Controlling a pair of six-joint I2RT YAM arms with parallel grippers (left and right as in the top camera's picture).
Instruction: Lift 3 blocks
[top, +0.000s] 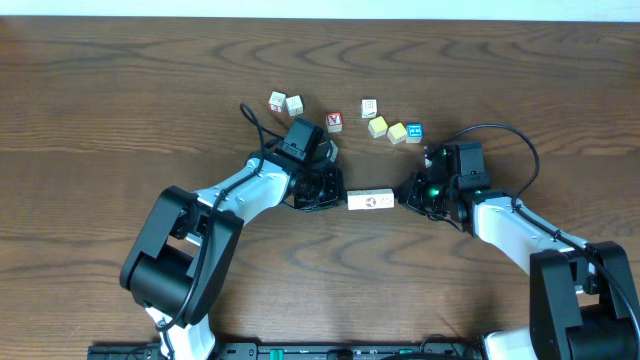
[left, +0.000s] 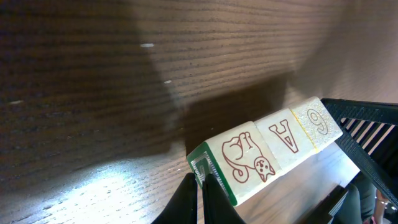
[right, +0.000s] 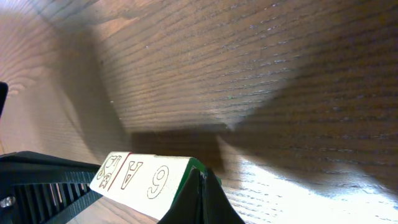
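Three cream blocks form one tight row between my two grippers. In the left wrist view they show a cat, an A and a 6, each drawn in reddish lines. My left gripper is shut, and its joined tips press the green end face of the cat block. My right gripper is shut too, and its tips push on the green end of the 6 block. The row's shadow lies apart from it, so it seems raised off the table.
Several loose cubes lie behind the arms: two whitish ones, a red-faced one, a white one, two yellow ones and a blue one. Black cables loop near both wrists.
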